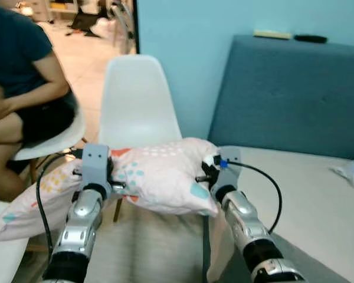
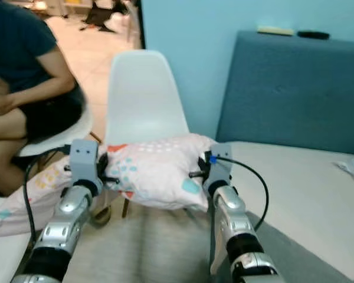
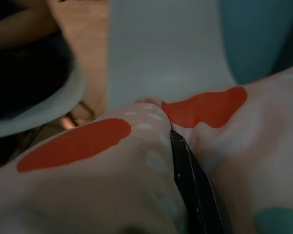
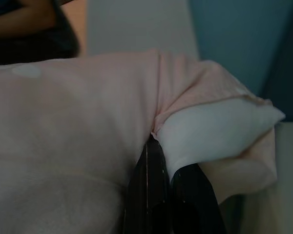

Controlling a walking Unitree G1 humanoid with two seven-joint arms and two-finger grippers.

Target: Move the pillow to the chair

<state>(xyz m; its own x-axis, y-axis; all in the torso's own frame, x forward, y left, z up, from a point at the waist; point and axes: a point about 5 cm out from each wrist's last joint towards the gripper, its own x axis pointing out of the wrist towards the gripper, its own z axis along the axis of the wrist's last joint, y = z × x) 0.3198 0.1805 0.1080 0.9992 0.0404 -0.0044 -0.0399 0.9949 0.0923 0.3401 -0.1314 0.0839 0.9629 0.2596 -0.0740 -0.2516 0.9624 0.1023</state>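
Nearest the camera, two silver arms are reaching forward, carrying a pale pink pillow (image 1: 159, 177) printed with orange and teal shapes between them. The left gripper (image 1: 109, 184) is pinching a fold of the cover, its fingers (image 3: 185, 161) sinking into the fabric beside an orange patch. The right gripper (image 1: 205, 175) is clamping the right end, fingers (image 4: 154, 180) pressed together on a gathered pleat. Holding the middle and the right end seems to be keeping the soft pillow level, though its loose left corner is drooping low. Below, the grey bed (image 1: 307, 194) is stretching off to the right. Just beyond the pillow a white chair (image 1: 138, 100) is facing the robot, its seat hidden behind the pillow, so the drop spot is probably directly ahead. To the left, a seated person (image 1: 23, 71) is occupying another white chair (image 1: 53, 141), so there is little spare room on that side. Farthest back are a blue headboard (image 1: 289, 94) and a light blue wall (image 1: 183, 35).
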